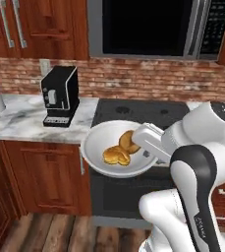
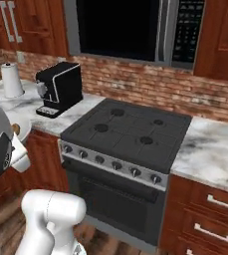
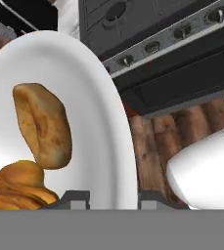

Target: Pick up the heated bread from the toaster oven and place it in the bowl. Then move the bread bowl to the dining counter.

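bread [image 3: 13, 190] + bun [image 3: 42, 124] in bowl [image 3: 96, 112], tool-held

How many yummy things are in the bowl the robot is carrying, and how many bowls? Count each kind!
golden pastry: 1
brown bun: 1
white bowl: 1
Total: 3

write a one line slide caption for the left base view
Franka arm carries the white bowl, holding the golden pastry and a brown bun, in front of the stove.

The heated bread [image 1: 116, 156] lies in the bowl [image 1: 95, 140] beside a bun [image 1: 128, 141], before the stove [image 1: 133, 112].
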You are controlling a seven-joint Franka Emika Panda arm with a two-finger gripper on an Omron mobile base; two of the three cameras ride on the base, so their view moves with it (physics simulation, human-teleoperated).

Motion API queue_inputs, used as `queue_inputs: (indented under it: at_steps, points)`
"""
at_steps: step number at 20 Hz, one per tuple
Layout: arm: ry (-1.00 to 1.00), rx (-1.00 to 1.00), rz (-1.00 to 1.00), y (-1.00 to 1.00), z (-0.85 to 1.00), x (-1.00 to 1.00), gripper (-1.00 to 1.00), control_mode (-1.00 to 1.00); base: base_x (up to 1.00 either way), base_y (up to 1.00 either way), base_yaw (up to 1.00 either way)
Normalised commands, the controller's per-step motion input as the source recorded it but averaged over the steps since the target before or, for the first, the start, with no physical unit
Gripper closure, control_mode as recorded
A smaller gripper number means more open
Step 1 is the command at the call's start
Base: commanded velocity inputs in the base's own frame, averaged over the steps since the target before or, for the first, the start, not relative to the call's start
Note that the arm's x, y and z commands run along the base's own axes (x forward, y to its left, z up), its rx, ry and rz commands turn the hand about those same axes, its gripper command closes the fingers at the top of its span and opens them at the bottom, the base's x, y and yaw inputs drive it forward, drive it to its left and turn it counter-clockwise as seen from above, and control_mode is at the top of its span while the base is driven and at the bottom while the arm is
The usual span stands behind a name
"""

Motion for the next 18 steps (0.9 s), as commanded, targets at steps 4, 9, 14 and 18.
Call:
queue_inputs:
  at_steps: [4, 9, 14, 18]
  points:
    - [0.0, 0.0, 0.0, 0.0, 0.0, 0.0, 1.0, 1.0, 0.0, 0.4, 0.96]
    - [0.0, 0.0, 0.0, 0.0, 0.0, 0.0, 1.0, 1.0, 0.0, 0.39, 0.96]
    - [0.0, 0.0, 0.0, 0.0, 0.0, 0.0, 1.0, 1.0, 0.0, 0.37, 0.96]
    - [0.0, 0.0, 0.0, 0.0, 0.0, 0.0, 1.0, 1.0, 0.09, 0.49, 0.84]
